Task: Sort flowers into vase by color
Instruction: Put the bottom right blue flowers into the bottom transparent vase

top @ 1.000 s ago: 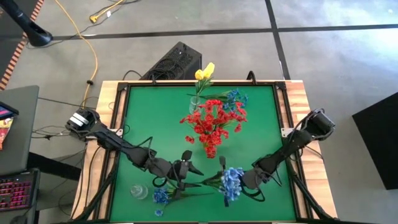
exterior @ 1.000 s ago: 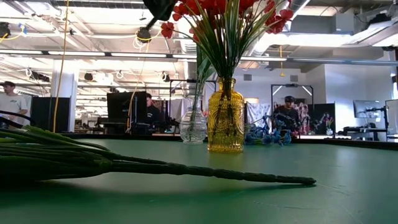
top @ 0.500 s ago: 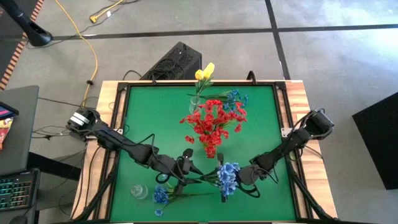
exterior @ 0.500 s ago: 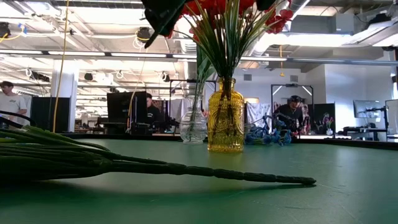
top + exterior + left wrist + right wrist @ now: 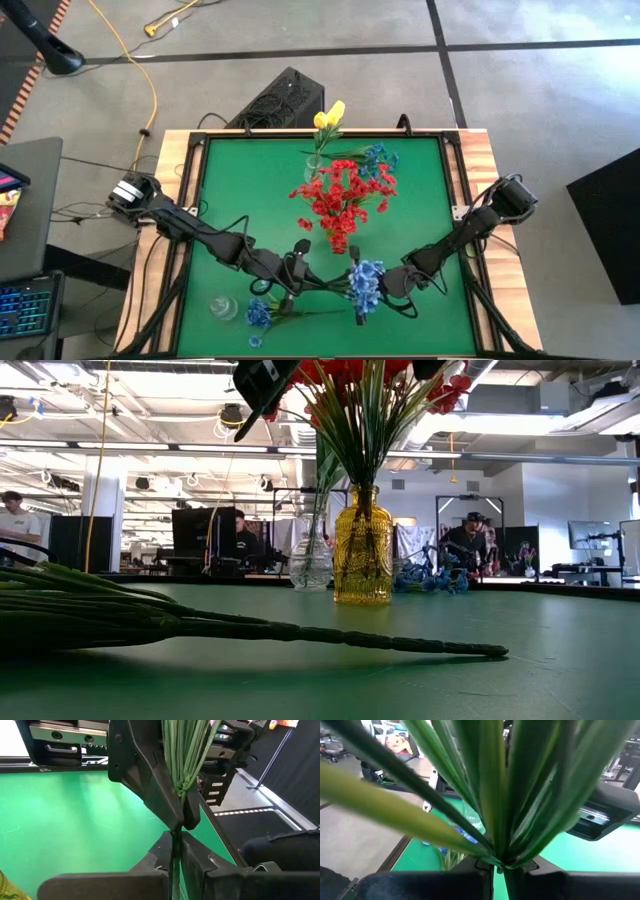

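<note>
A blue flower spray (image 5: pixel 366 285) hangs in the air near the table's front, between my two grippers. My right gripper (image 5: pixel 388 283) is shut on its green stems (image 5: pixel 496 795). My left gripper (image 5: pixel 299 268) is shut on the thin lower stem (image 5: pixel 174 847). A second blue spray (image 5: pixel 260 314) lies flat on the green mat, its stem (image 5: pixel 300 631) along the table. Red flowers (image 5: pixel 340 197) stand in an amber vase (image 5: pixel 363 547). A yellow flower (image 5: pixel 328 116) stands in a clear vase (image 5: pixel 311 562). My left gripper pinches the spray's single thin stem (image 5: pixel 174 851) between its two fingers, below the point where the stems bunch together. The stem runs straight on from the fingers to my right gripper, clear of the table. My right gripper pinches the bundle of stems (image 5: pixel 183 790) where they join, between its two fingers. Green leaves and stems (image 5: pixel 485 780) fan out beyond the fingers. The spray is lifted clear of the mat.
A small clear glass vase (image 5: pixel 222 308) sits at the front left of the mat. More blue flowers (image 5: pixel 378 158) lie at the far side, right of the clear vase. The table's wooden edge (image 5: pixel 490 200) frames the mat. People and desks show in the room behind.
My left gripper has shut on the lower stem of the lifted blue spray; its fingers stood spread a second ago. My right gripper has carried the spray a little toward the table's left, closer to my left gripper.
</note>
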